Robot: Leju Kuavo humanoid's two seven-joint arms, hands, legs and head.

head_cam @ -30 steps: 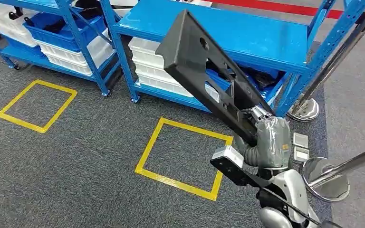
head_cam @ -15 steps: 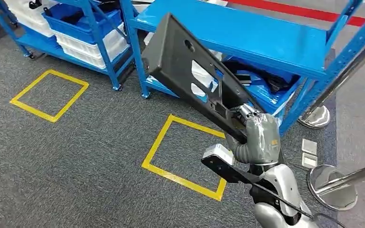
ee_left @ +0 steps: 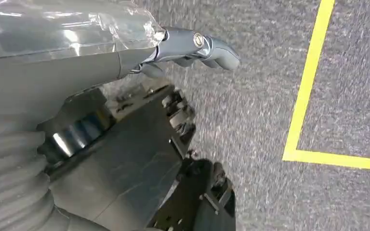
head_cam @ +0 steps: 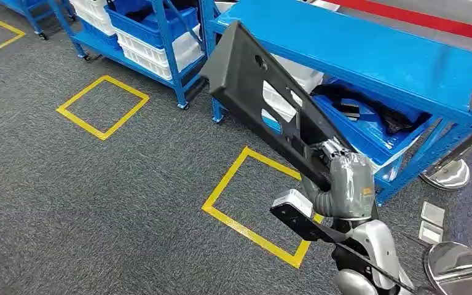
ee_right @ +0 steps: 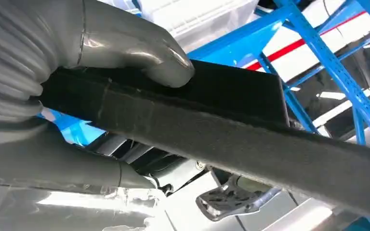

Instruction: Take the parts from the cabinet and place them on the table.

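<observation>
Though edge blurred, flat matte-black panel (head_cam: 264, 98)

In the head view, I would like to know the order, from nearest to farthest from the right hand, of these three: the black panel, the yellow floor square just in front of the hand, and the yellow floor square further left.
1. The black panel, held in the right hand.
2. The near yellow square, on the carpet just left of the hand.
3. The far yellow square, further left, before the left blue rack.

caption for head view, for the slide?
Right hand holds long black part raised before the blue rack.
</observation>
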